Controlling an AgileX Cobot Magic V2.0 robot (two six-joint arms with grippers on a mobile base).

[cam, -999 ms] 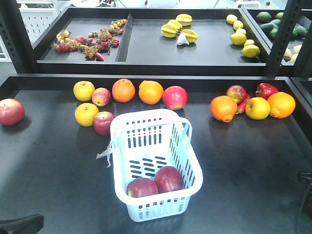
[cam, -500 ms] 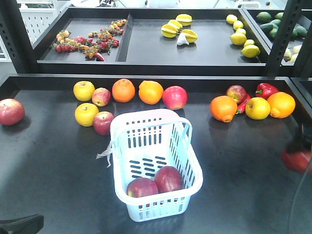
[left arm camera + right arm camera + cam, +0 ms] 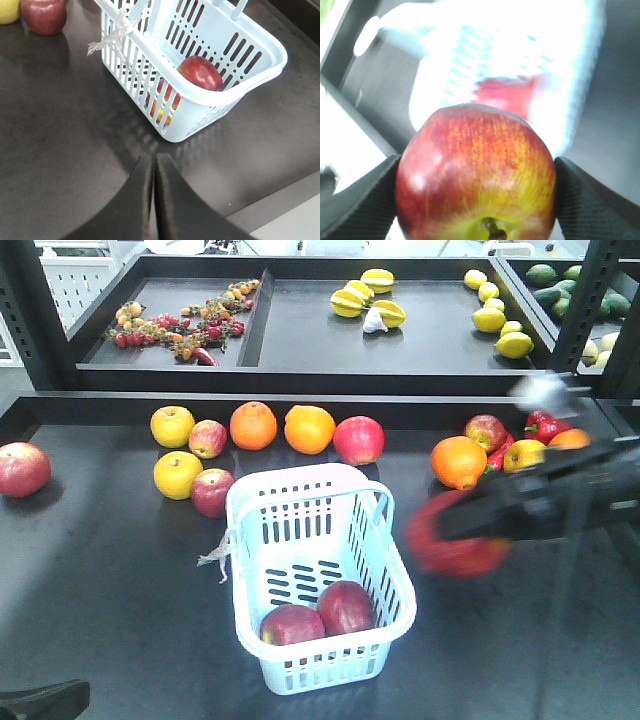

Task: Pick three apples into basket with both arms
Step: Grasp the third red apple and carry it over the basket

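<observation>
1. Front-facing view: the pale blue-white slotted plastic basket (image 3: 318, 580) stands on the dark table (image 3: 110, 590) with two dark red apples (image 3: 292, 624) (image 3: 345, 606) side by side at its near end.
2. The black right arm (image 3: 560, 498) is a blur reaching in from the right; a red smear, the third apple (image 3: 452, 535), hangs just right of the basket rim.
3. Right wrist view: the right gripper (image 3: 476, 200) pinches that red-and-yellow apple (image 3: 476, 175) between both pads.
4. Left wrist view: the left gripper (image 3: 153, 165) has its fingers pressed together, empty, near the basket corner.
</observation>
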